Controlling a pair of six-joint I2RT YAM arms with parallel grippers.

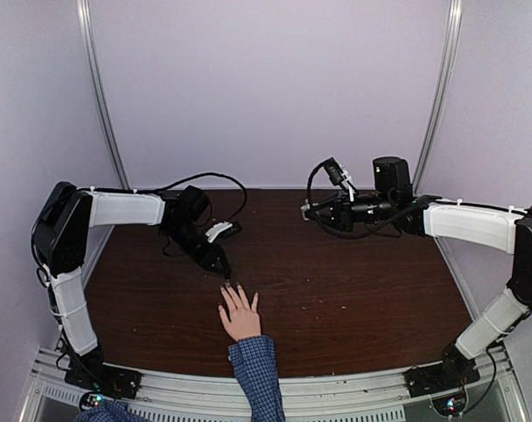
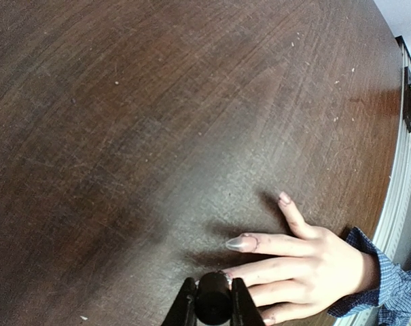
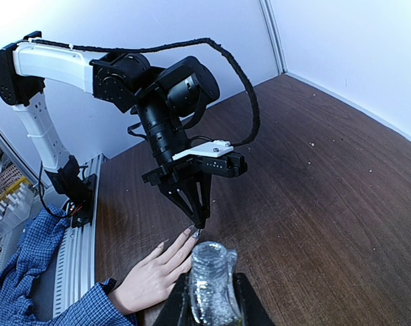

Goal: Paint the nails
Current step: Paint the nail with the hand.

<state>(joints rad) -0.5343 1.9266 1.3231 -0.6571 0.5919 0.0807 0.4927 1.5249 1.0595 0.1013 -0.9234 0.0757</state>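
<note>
A light-skinned hand (image 1: 239, 318) with a blue checked cuff lies palm down on the table, fingers spread. My left gripper (image 1: 223, 271) is shut on the black brush cap (image 2: 213, 299) and points down at the fingertips. In the right wrist view its tip (image 3: 199, 224) sits right at a nail (image 3: 191, 233). In the left wrist view the cap hides most of that nail; the finger beside it has a silvery nail (image 2: 240, 242). My right gripper (image 3: 210, 302) is shut on the open glittery polish bottle (image 3: 210, 278) and holds it above the table at the back right (image 1: 311, 210).
A dark wooden table (image 1: 353, 290) with an aluminium rail (image 1: 336, 396) along its near edge. Black cables (image 1: 214, 178) loop behind the left arm. Pale booth walls stand close on three sides. The person's sleeve (image 1: 258, 374) crosses the near edge.
</note>
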